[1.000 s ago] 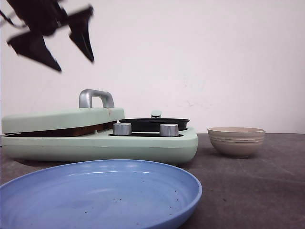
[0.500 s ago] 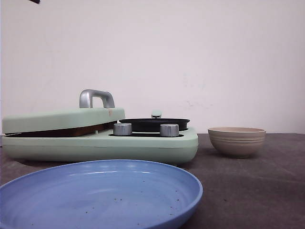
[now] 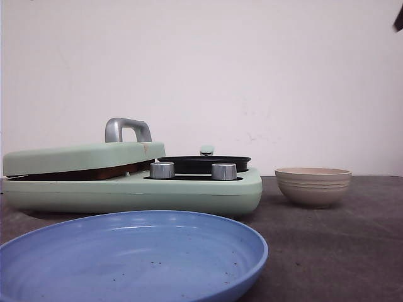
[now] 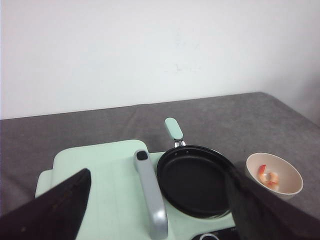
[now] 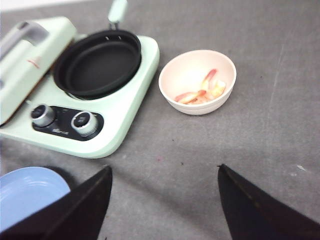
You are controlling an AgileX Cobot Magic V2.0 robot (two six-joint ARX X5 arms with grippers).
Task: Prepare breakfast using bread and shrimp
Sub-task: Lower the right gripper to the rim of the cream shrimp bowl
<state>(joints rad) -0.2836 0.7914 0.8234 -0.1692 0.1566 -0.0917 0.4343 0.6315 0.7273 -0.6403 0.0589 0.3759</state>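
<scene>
Front cam sits low, almost at surface level, right behind the blue plate (image 3: 132,255), facing the wall. Both wrist cams look down from higher up. All three catch the green cooker (image 3: 189,189), its black pan (image 4: 192,180) and the beige bowl (image 5: 197,82).

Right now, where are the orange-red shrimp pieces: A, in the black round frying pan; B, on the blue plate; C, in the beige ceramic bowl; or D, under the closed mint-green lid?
C: the orange-red shrimp pieces lie inside the beige ceramic bowl, while the black round frying pan beside it holds nothing and the blue plate is bare.
</scene>
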